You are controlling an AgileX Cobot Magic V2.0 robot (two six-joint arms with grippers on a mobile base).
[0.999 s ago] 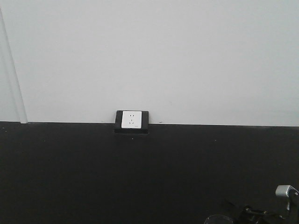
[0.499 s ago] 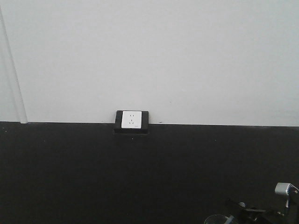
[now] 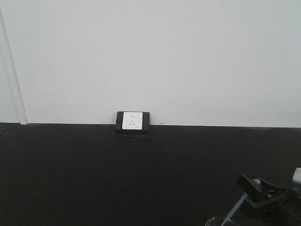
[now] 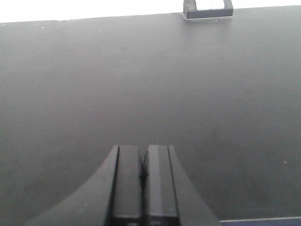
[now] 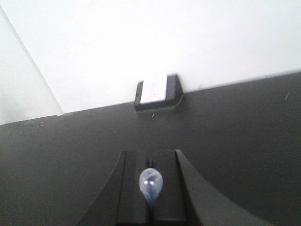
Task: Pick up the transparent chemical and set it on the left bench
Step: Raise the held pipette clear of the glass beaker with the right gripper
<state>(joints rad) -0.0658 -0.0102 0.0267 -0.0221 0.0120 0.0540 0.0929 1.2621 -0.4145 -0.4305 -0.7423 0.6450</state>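
On my front camera the transparent chemical (image 3: 221, 221) sits toward the near right of the black bench (image 3: 94, 174). Only the faint arc of its glass rim shows, because the bottom of the picture cuts the rest off. Its pale-blue rod (image 3: 233, 210) slants up and to the right out of the beaker and meets the underside of the right gripper (image 3: 244, 181), which hangs just above and to the right of the rim. From the right wrist I see that rod end-on as a blurred bluish teardrop sitting in the seam between the two fingers (image 5: 136, 188). The jaws look drawn together around it with no gap to either side, so I read them as pinched on the rod rather than on the glass. I cannot see the beaker itself from that wrist. The left gripper (image 4: 142, 149) hovers over a bare stretch of the surface with its fingers pressed flat together and nothing between them. A wall socket (image 3: 132, 122) sits at the back edge of the surface against the white wall (image 3: 164, 56), well apart from the beaker.
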